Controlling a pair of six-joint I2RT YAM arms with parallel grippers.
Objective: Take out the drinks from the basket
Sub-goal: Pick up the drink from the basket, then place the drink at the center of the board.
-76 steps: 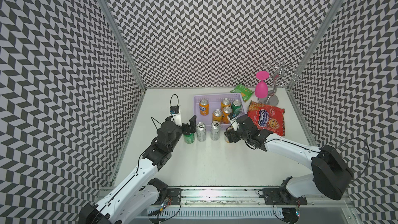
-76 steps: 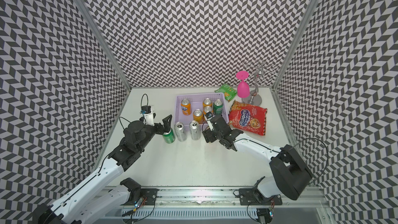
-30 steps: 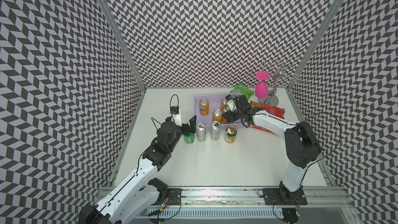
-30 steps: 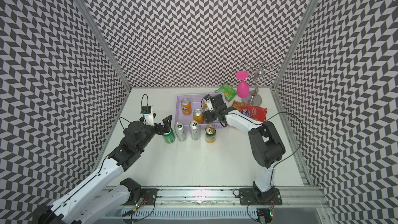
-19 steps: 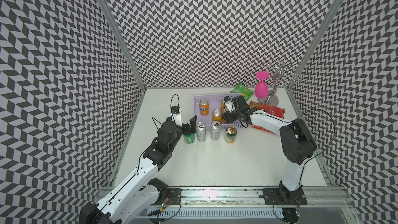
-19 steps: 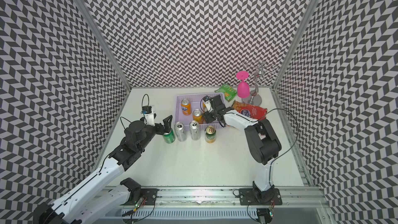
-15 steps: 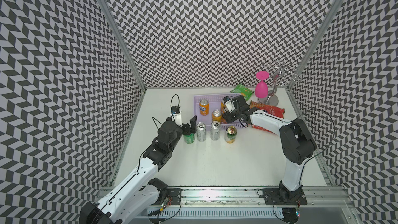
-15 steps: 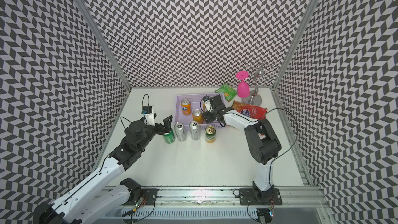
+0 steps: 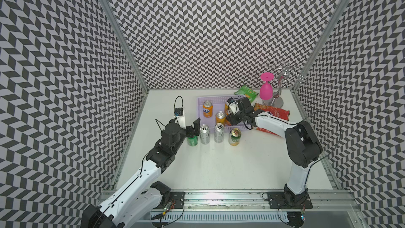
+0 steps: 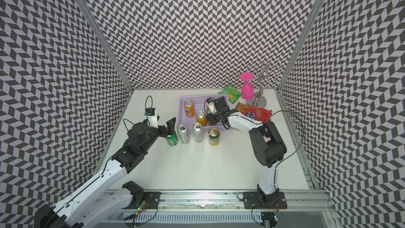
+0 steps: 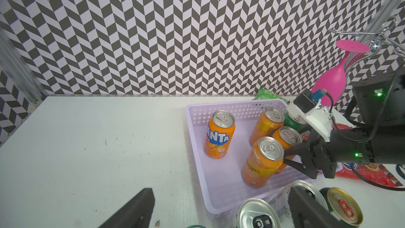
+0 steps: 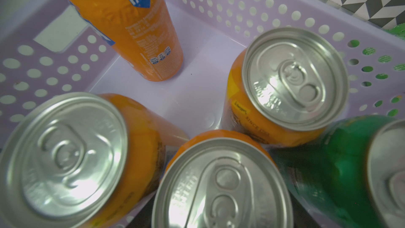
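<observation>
Cans, four orange and one green, stood in the basket; four other drinks stood on the tabletop just outside it. Left end effector gaped wide at the endmost green one; right end effector straddled an orange can in the basket, though whether it gripped could not be told.

An orange metal drink can standing apart from the others bears "FANTA" in white on blue. A second orange can with a silver top shows "…weppes", probably Schweppes. A third orange can carries "SINCE". The round logo on the crinkled red snack bag is too small to read.
</observation>
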